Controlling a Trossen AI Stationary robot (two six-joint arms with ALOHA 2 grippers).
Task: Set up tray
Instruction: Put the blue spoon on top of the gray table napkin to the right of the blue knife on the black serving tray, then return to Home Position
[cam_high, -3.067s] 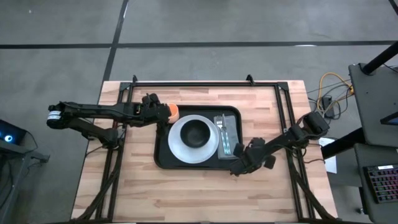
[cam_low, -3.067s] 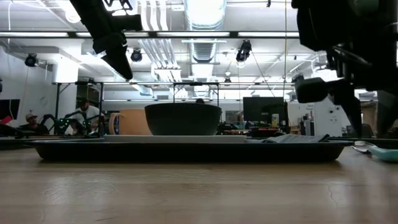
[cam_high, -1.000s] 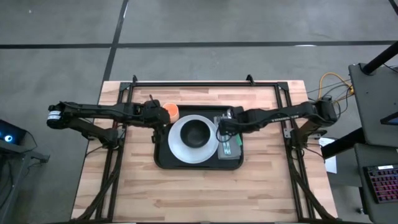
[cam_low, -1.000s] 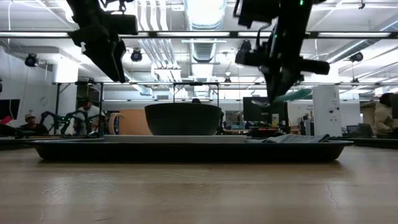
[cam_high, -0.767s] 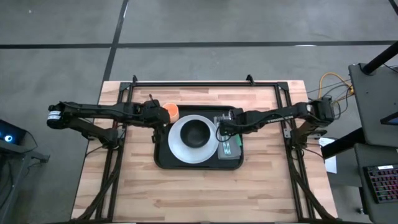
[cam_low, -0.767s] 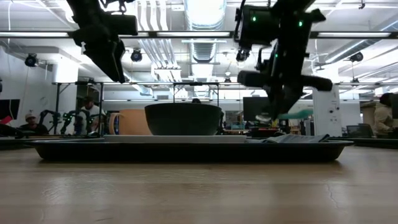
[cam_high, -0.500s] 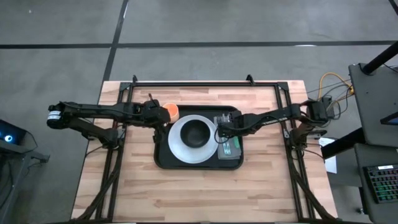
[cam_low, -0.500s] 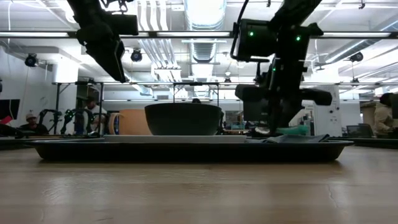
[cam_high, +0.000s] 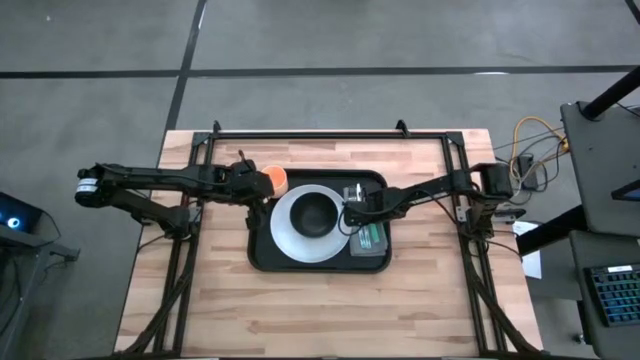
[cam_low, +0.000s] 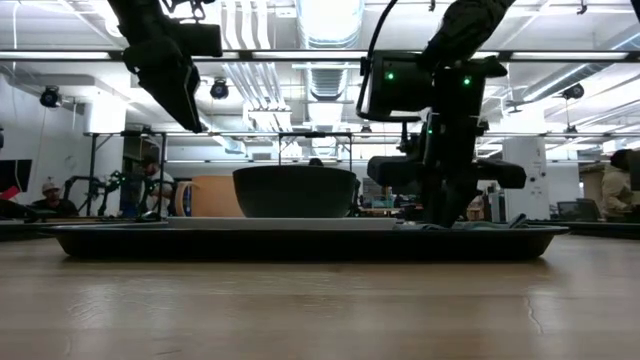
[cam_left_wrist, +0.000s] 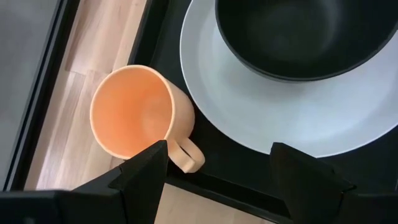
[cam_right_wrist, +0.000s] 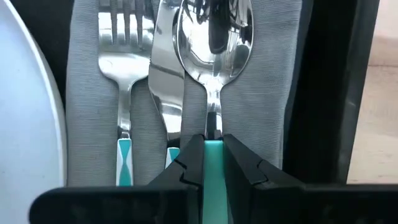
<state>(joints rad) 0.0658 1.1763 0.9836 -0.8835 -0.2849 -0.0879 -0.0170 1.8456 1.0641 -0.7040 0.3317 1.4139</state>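
From above, your tray (cam_high: 262, 250) sits mid-tabletop (cam_high: 420, 300) with the white plate (cam_high: 285, 235) and black bowl (cam_high: 315, 212) at its centre; the right hand (cam_high: 352, 212) is low over the grey napkin (cam_high: 376, 244) on the far side of the plate from the orange cup (cam_high: 277, 178), while the left hand (cam_high: 252, 186) waits just beside that cup. In the low view, the right hand (cam_low: 437, 215) is down almost at the tray (cam_low: 300, 240) floor, so if you let go while it is tilted or pull away sideways, I'd expect the spoon to skid and knock its neighbours crooked. Through the left wrist camera, that hand's fingers (cam_left_wrist: 146, 171) stand wide apart and hold nothing, with the cup (cam_left_wrist: 134, 115) between the plate (cam_left_wrist: 261, 118) and the tray's rim; drifting down there would likely tip it. Through the right wrist camera, the fingers (cam_right_wrist: 191, 163) are pinched tight on the teal handle of the spoon (cam_right_wrist: 214, 37), which lies on the napkin (cam_right_wrist: 267, 93) just beside the knife (cam_right_wrist: 166, 68), with the fork (cam_right_wrist: 117, 56) nearer the plate; dragging the handle could bunch the cloth.
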